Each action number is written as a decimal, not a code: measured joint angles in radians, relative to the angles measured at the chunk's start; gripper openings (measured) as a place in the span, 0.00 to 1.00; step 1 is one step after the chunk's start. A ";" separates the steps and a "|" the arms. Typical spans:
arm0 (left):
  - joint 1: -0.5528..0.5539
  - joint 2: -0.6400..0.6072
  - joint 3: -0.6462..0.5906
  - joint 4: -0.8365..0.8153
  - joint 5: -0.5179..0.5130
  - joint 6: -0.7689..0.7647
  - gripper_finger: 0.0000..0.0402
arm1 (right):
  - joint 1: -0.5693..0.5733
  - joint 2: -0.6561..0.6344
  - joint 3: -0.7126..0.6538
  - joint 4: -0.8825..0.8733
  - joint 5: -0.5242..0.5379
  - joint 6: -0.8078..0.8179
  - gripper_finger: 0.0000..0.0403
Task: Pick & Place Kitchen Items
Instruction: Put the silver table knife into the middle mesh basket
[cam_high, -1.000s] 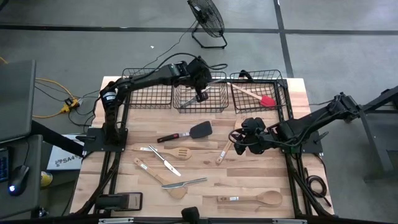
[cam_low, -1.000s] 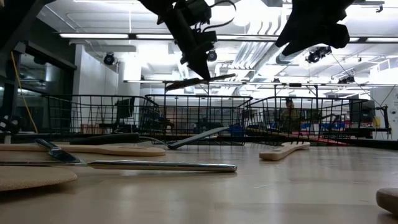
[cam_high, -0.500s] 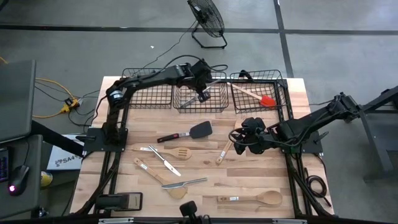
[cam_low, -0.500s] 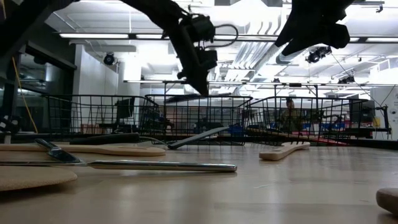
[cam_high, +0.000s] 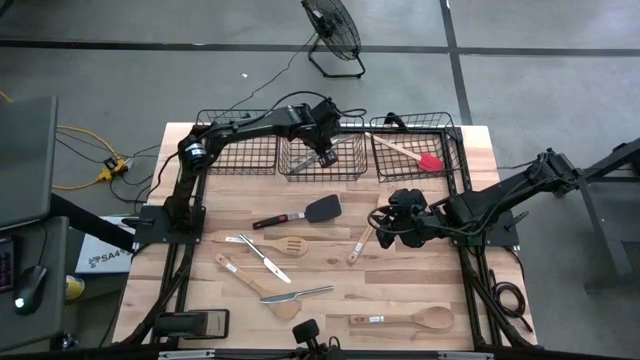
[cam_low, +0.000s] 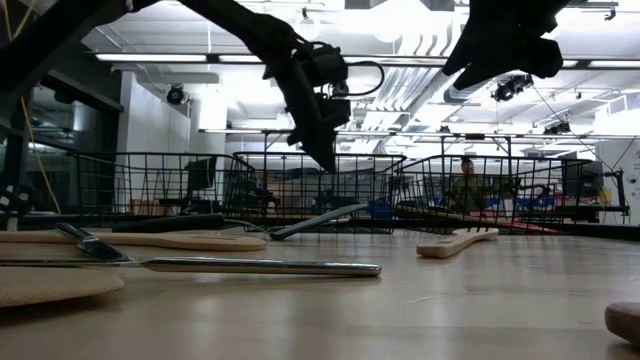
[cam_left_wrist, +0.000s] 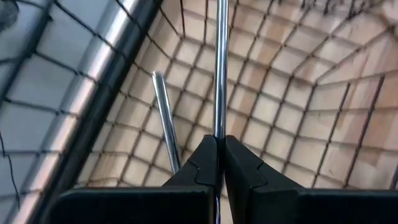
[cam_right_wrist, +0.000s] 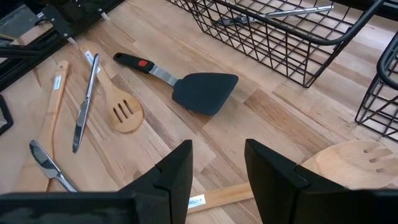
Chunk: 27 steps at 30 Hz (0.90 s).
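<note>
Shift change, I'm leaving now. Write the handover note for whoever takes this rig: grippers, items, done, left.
Left gripper: shut on a silver knife, over the middle basket, which already holds another metal utensil.
Right gripper: open, empty, above the table's right side, near a slotted wooden spatula.
Done: red-headed spatula lies in the right basket.
Left on the table: black turner, two knives, wooden spoons and spatulas.
The left basket looks empty.
</note>
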 joint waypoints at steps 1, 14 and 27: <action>0.002 0.002 0.001 0.013 0.004 -0.002 0.01 | 0.000 0.000 0.000 0.000 0.000 0.000 0.34; 0.021 0.010 0.000 -0.007 0.036 -0.075 0.01 | 0.000 0.000 0.000 0.011 0.000 0.000 0.34; 0.024 0.025 0.001 -0.016 0.033 -0.137 0.01 | -0.001 0.000 0.000 0.026 0.021 0.000 0.34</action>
